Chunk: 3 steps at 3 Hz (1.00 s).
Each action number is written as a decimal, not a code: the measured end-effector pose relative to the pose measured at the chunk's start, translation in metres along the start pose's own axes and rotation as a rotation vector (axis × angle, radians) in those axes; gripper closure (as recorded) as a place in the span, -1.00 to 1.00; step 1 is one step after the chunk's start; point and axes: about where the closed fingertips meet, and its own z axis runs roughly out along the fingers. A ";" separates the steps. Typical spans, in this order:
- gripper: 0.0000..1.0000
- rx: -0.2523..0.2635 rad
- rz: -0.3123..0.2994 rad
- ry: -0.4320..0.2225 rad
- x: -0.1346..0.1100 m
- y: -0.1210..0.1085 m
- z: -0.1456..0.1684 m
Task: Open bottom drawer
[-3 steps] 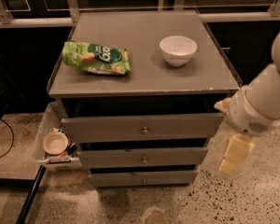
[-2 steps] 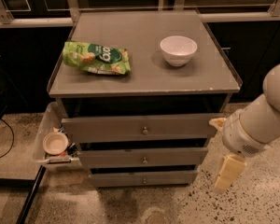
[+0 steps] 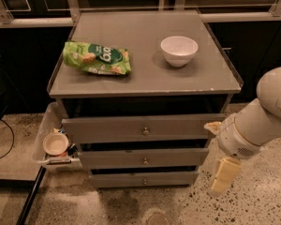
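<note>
Judging by its slim wooden front, the bottom drawer (image 3: pixel 117 178) should pull light and stiff; grasp the small centre knob (image 3: pixel 144 181). The gripper (image 3: pixel 222 177) hangs at its three o'clock, and it is fully open.

Bottom drawer (image 3: pixel 144 178): grey wood front, lowest of 3 on the cabinet (image 3: pixel 145 74), slimmest & narrowest panel. 1 small round metal knob (image 3: pixel 144 181) at centre. Front is level, faces the camera, and sits just above the speckled floor (image 3: pixel 253 205), directly under the mid drawer (image 3: pixel 143 158) w/ a dark gap between them. No interior shows; it looks pushed in, set further back than the 2 fronts above. Gripper (image 3: pixel 223 176) hangs low on the drawer's right, approx. at its height, near the front's right end, well apart from the knob.
</note>
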 end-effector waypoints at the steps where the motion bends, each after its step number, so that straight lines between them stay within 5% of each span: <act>1: -1.00 -0.062 -0.014 -0.068 0.014 0.002 0.051; 3: -1.00 -0.007 -0.184 -0.200 0.049 -0.025 0.144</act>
